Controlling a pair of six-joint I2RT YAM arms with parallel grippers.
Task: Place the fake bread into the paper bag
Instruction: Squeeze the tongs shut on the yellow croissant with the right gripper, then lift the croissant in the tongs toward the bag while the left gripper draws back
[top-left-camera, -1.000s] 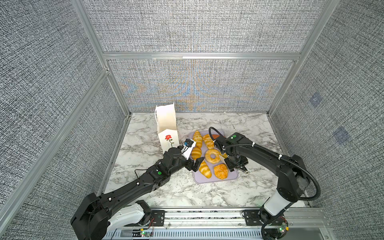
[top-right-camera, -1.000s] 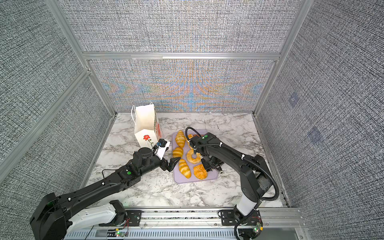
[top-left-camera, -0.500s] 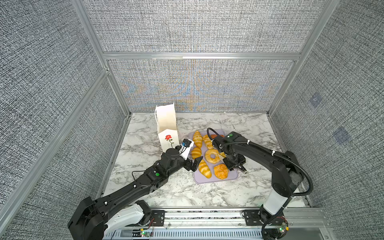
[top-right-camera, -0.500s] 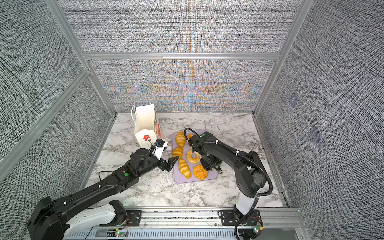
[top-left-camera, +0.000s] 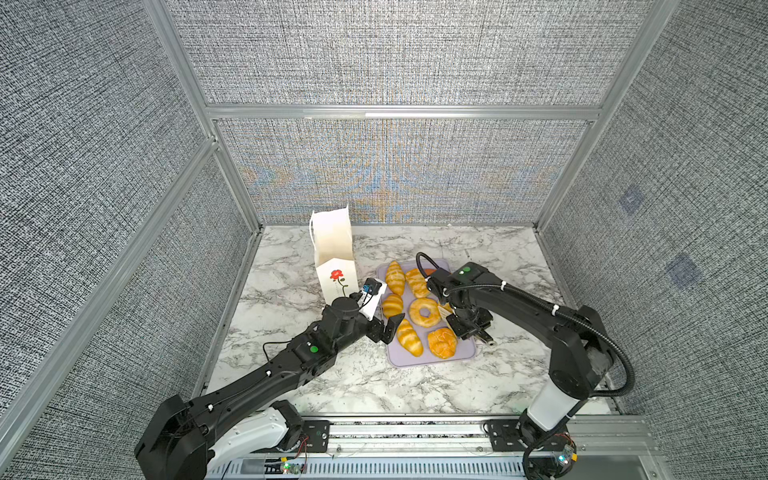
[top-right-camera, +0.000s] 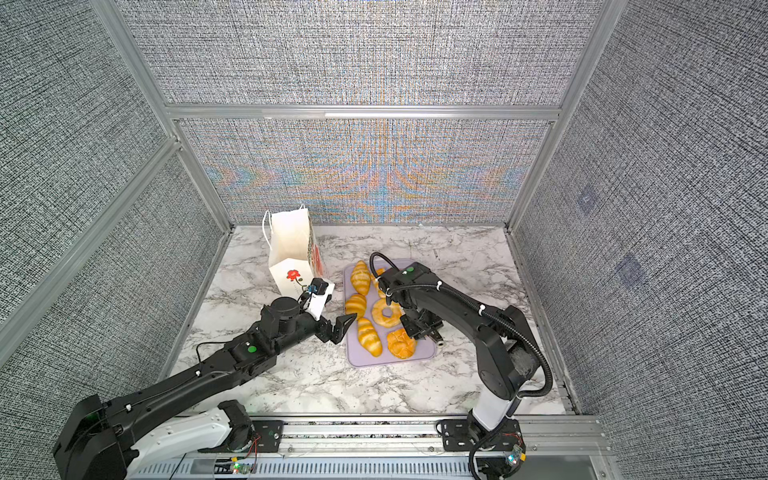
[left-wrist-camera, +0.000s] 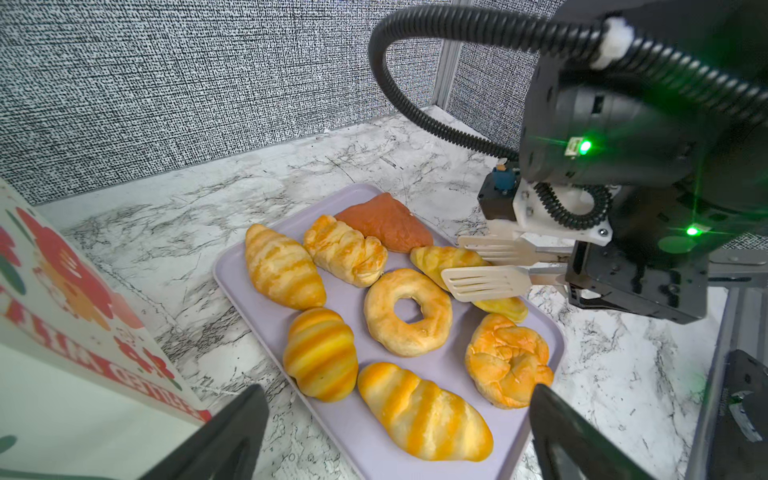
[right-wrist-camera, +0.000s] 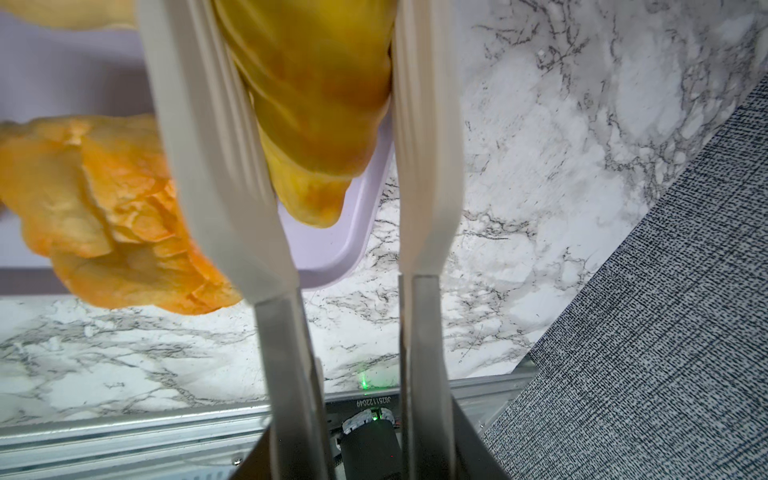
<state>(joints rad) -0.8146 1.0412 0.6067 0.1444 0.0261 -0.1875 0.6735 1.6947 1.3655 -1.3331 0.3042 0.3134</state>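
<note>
Eight pieces of fake bread (left-wrist-camera: 407, 311) lie on a lavender tray (top-left-camera: 432, 360) on a marble bench (top-left-camera: 332, 382), just right of an upright white paper bag (top-left-camera: 332, 245) printed with a red rose. The right fingers (left-wrist-camera: 486, 283), two pale slotted blades, press against both sides of a yellow croissant (right-wrist-camera: 316, 104) lying on the tray's right side. The left fingers (left-wrist-camera: 232, 432) are spread wide and empty beside the tray's left edge.

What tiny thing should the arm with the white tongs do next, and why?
Probably close the jaws of the right gripper a touch tighter. Its white blades flank the yellow croissant on both sides, seemingly touching it, but a firm grip isn't evident and the croissant lies on the tray.
</note>
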